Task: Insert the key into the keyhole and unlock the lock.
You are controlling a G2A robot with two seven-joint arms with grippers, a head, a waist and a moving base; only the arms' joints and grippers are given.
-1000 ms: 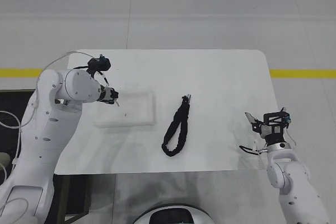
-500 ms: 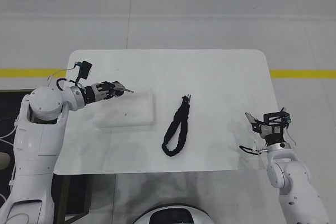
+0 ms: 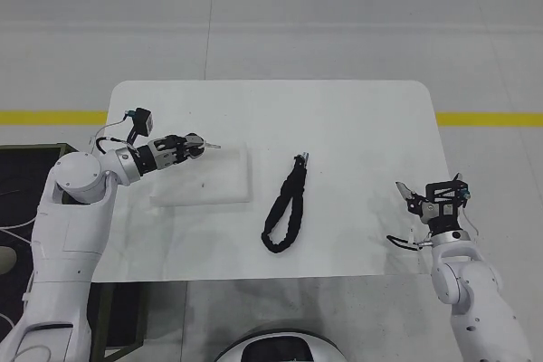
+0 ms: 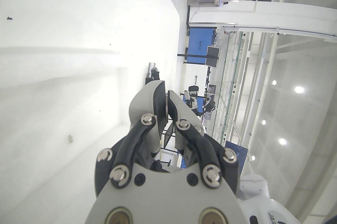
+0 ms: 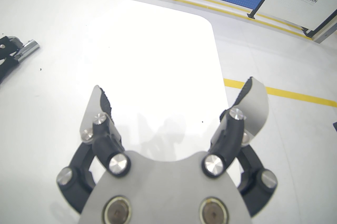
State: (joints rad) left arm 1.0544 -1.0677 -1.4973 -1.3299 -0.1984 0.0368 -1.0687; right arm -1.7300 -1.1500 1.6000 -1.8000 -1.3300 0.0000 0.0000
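Where the key is: the key (image 3: 212,145) sticks out of the left hand (image 3: 197,145) in the upper left of the top view, its tip aimed toward the frame's centre.
Lock: the black cable lock (image 3: 285,210) lies looped at the centre of the top view, with its metal end (image 3: 301,160) at the upper tip. It is well apart from the key and nothing touches it.
Keyhole: too small to make out.
Left hand: closed on the key, above the upper edge of a white pad (image 3: 213,181).
Right hand: the right hand (image 3: 414,220) is at the lower right of the top view, near the edge of the desk (image 3: 362,118). Its fingers are spread wide and it holds nothing.
Done: the key appears to be picked up and turned toward the lock.
Left: most of the task, by my judgement. The key must be brought to the metal end, seated in the keyhole and turned. The loose lock will probably need steadying, and the free right hand seems the candidate.
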